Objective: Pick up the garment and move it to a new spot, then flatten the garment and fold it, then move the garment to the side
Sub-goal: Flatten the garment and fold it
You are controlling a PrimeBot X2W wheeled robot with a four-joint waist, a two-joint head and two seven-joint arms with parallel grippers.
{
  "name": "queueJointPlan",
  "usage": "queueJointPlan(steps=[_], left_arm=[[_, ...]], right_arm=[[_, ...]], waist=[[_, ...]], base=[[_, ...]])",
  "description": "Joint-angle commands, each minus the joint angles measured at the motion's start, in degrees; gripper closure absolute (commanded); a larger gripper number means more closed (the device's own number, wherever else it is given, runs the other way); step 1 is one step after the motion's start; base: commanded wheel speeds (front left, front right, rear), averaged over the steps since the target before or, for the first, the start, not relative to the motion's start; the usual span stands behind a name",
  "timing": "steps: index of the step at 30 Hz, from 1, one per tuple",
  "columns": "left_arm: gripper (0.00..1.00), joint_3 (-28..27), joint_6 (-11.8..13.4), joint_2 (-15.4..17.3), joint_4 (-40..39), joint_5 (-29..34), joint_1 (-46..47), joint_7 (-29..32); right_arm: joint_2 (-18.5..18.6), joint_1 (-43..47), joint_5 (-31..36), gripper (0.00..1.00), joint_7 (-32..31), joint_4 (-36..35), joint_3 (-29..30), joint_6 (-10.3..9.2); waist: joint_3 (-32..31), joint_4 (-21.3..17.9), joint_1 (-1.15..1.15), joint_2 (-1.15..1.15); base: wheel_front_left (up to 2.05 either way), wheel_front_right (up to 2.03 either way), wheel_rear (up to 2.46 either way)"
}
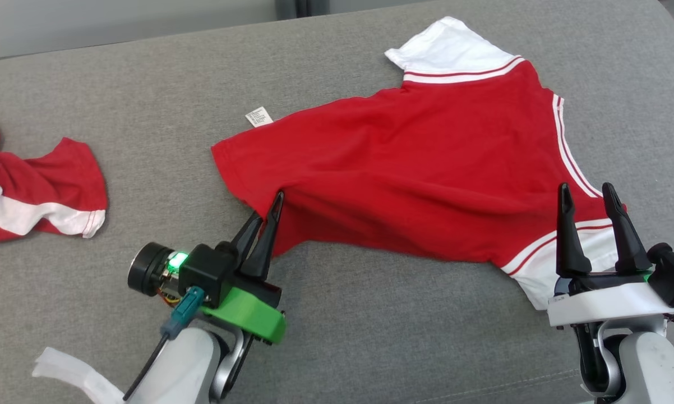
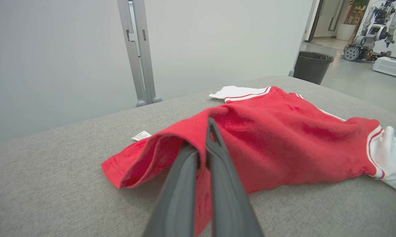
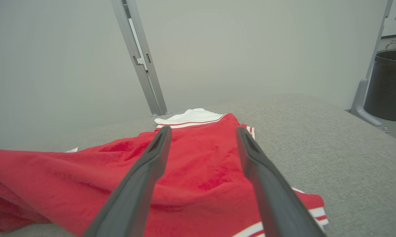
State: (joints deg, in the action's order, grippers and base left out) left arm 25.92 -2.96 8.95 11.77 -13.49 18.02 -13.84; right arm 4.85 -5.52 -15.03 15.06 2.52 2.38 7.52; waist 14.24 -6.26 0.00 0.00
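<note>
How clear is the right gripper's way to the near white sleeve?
Probably clear, yes: the right gripper stands open over the white sleeve, with nothing between them. The left gripper pinches the other end of the garment, well aside.

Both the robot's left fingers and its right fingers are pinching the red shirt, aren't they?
Only the left fingers pinch the red shirt. The right fingers stand wide open, not pinching it, as the right wrist view shows.

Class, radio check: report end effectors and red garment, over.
Left end effector shut on red garment edge. Right end effector open, by white sleeve. Crumpled garment far left.
</note>
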Motion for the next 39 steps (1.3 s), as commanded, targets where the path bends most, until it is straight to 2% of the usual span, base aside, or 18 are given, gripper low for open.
queueJointPlan(steps=[1,8,14,22,30,37,38,39], left_arm=[[1.00,0.0,0.8,1.3,-2.3,0.7,-2.0,1.0],[1.00,-1.0,4.6,5.3,-15.5,1.1,-10.3,7.1],[1.00,-1.8,5.5,6.7,-17.5,0.7,-12.0,8.2],[1.00,-3.2,4.6,6.1,-9.3,-0.3,-6.6,4.2],[1.00,-5.9,3.5,4.9,4.6,-1.9,1.5,-0.1],[1.00,-6.7,1.9,3.6,15.2,-1.5,6.2,-1.4],[0.83,-7.1,2.0,3.4,15.9,-1.3,6.6,-1.3],[0.00,-7.4,2.1,3.3,16.8,-1.0,6.7,-1.3]], right_arm=[[0.2,0.7,0.2,0.00,0.1,-0.1,0.1,-0.06],[0.1,0.6,-0.1,0.00,0.1,-0.4,1.4,-0.06],[0.3,-0.9,-0.4,0.00,0.1,0.3,1.0,-0.06],[0.9,-3.0,-0.5,0.00,0.1,1.9,0.0,-0.06],[0.9,-3.9,-0.4,0.00,0.1,4.0,-0.1,-0.06],[0.7,-4.2,-0.2,0.00,0.1,5.7,-0.4,-0.06],[0.7,-4.1,-0.2,0.00,0.1,6.0,-0.4,-0.06],[0.7,-4.0,-0.1,0.00,0.1,6.2,-0.5,-0.06]], waist=[[-1.3,2.4,0.00,0.00],[-0.1,3.9,0.00,0.00],[1.2,3.9,0.00,0.00],[3.2,2.0,0.00,0.00],[3.9,0.0,0.00,0.00],[3.4,-0.8,0.00,0.00],[3.3,-0.8,0.00,0.00],[3.1,-0.8,0.00,0.00]], base=[[0.00,0.00,0.00],[0.00,0.00,0.00],[0.00,0.00,0.00],[0.00,0.00,0.00],[0.00,0.00,0.00],[0.00,0.00,0.00],[0.00,0.00,0.00],[0.00,0.00,0.00]])
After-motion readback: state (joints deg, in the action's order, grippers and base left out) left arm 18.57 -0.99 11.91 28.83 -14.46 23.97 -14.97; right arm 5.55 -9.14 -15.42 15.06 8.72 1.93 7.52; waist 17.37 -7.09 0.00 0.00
